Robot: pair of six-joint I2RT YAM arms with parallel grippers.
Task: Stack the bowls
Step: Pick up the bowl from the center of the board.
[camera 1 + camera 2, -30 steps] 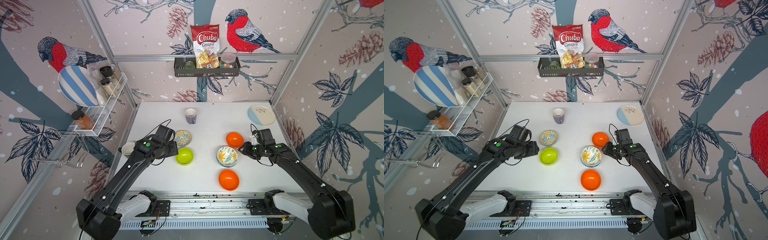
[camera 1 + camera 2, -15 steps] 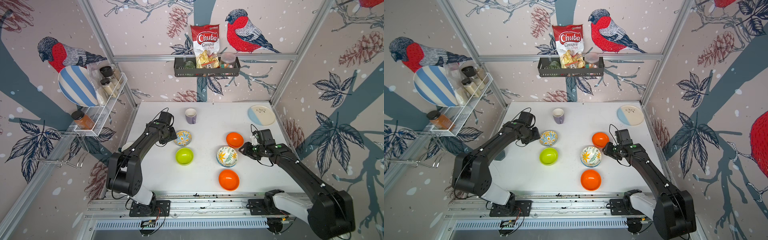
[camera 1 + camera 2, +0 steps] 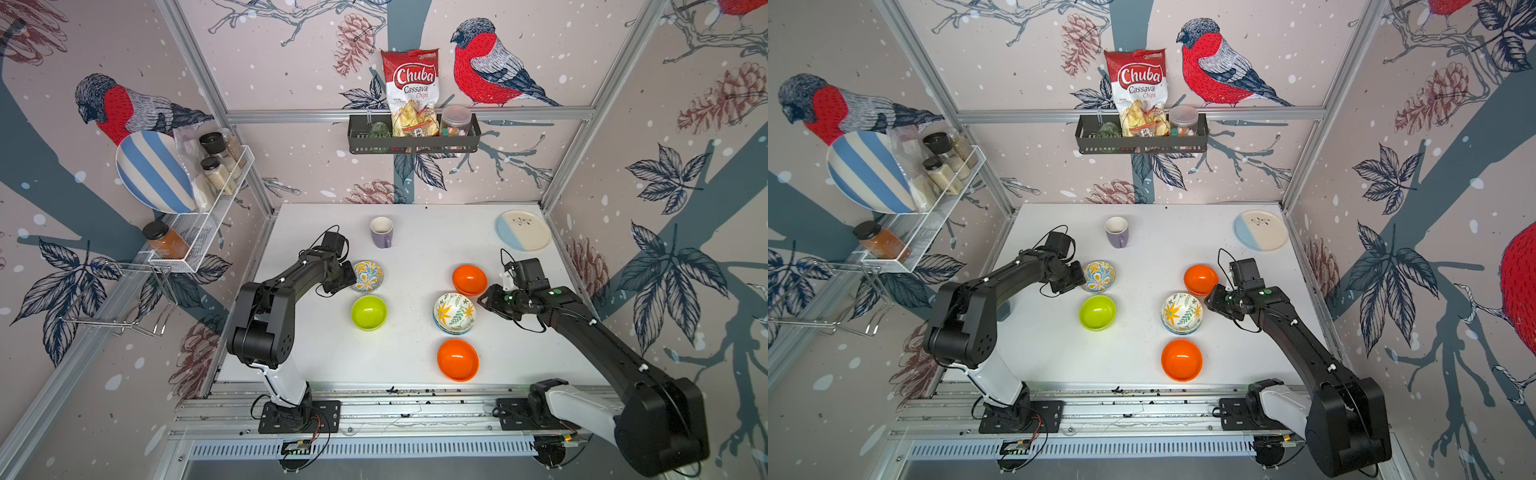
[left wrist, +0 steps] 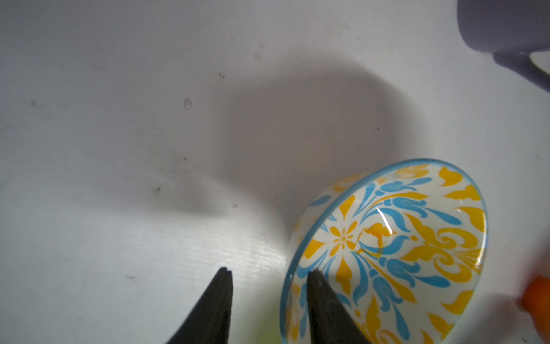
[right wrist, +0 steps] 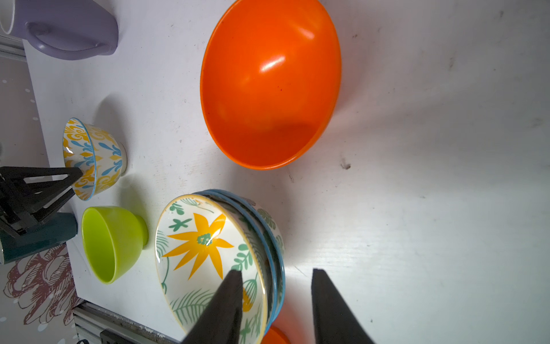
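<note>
The left arm has folded its elbow up and swung from the glossy lime green bowl (image 3: pixel 368 312) to the yellow-and-blue floral ceramic bowl (image 3: pixel 368 275). The right arm has barely shifted. The left gripper (image 4: pixel 269 272) stands parted, one finger inside that bowl's rim and one outside, not pinching. The right gripper (image 5: pixel 275 272) likewise straddles, with a gap, the rim of the leaf-print bowl (image 3: pixel 454 311), which tops a nest of blue-rimmed bowls right of centre. A glossy orange bowl (image 3: pixel 469 279) sits just above the nest, and a second glossy orange bowl (image 3: pixel 457 359) lies below it.

The scuffed white tabletop (image 3: pixel 399 340) also carries a purple mug (image 3: pixel 382 232) at upper centre and a flat cream-and-blue plate (image 3: pixel 523 230) at upper right. Bullfinch wallpaper (image 3: pixel 490 70) covers the walls. A black shelf (image 3: pixel 413 145) on the back wall holds a chips bag (image 3: pixel 410 83), and a white mesh rack (image 3: pixel 212 212) at left holds a blue-striped plate (image 3: pixel 151 172).
</note>
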